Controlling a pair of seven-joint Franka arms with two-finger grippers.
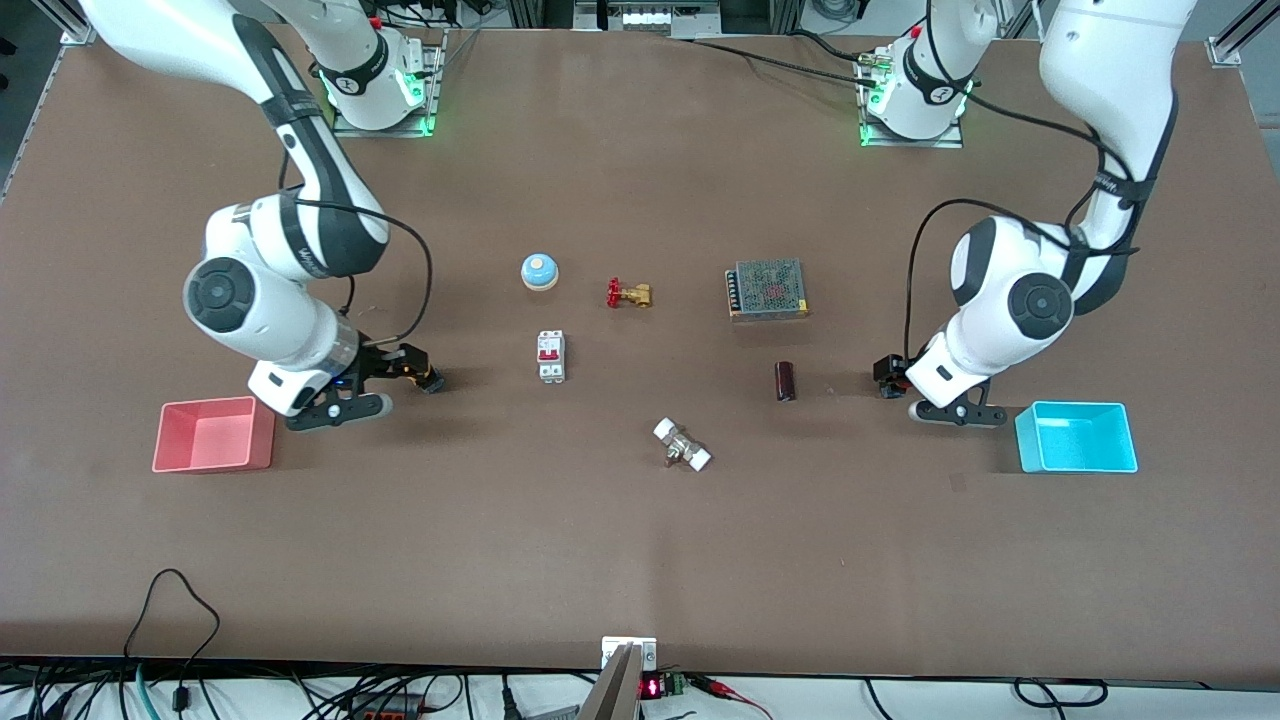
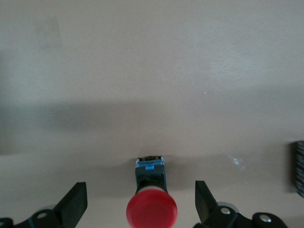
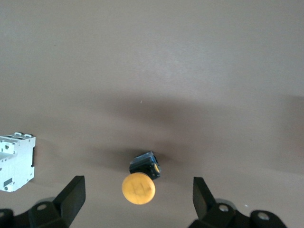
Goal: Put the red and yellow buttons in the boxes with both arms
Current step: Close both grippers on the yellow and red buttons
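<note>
The left gripper (image 2: 140, 202) hung spread over the round red-capped button (image 2: 151, 209); the right gripper (image 3: 137, 198), fingers likewise apart, apparently hovered above the orange-yellow-capped button (image 3: 138, 188).

Lighting: bright, even, from overhead in the front view; brown bench (image 1: 640, 540) evenly lit, faint sheen along its upper part. Shadows: soft, short, beside each arm and small part. Green lamp glow at both arm bases, top of frame. Left wrist view: pale, washed out, broad dim shadow band across the middle; red button (image 2: 151, 209) slightly blurred at lower centre. Right wrist view: darker, soft shadow around the yellow button (image 3: 138, 188); fingers (image 3: 71, 197) sharp-edged.
</note>
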